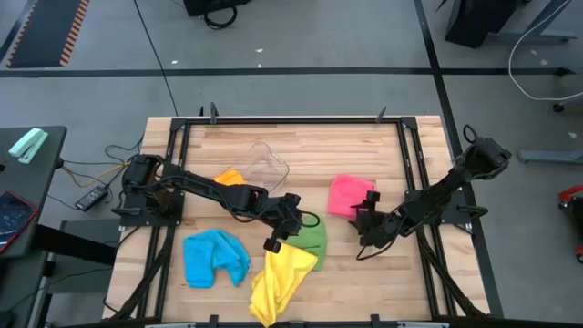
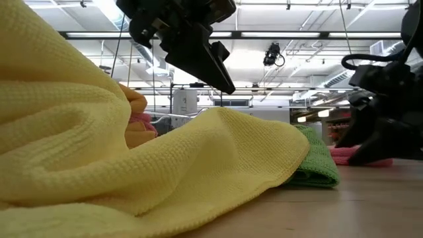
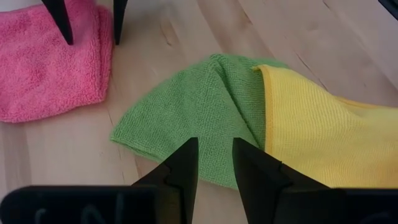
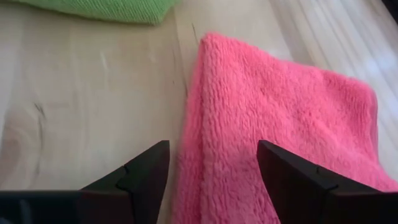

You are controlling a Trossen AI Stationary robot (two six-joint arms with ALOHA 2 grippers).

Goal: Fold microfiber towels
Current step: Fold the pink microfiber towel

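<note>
Bare table beside pink towel; right hand spread over its edge.

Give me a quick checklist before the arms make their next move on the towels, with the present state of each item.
1. Right gripper open over the pink towel: ok, the jaws stand wide with the towel's edge between them.
2. Pink towel flat on the table: ok, it lies folded and apart from the green towel.
3. Left gripper empty: ok, nothing between its narrowly parted fingers, above the green towel.
4. Yellow towel spread flat: not ok, it is bunched and overlaps the green one.
5. Blue towel folded: not ok, crumpled.
6. Orange towel state: cannot tell, mostly hidden by the left arm.
</note>
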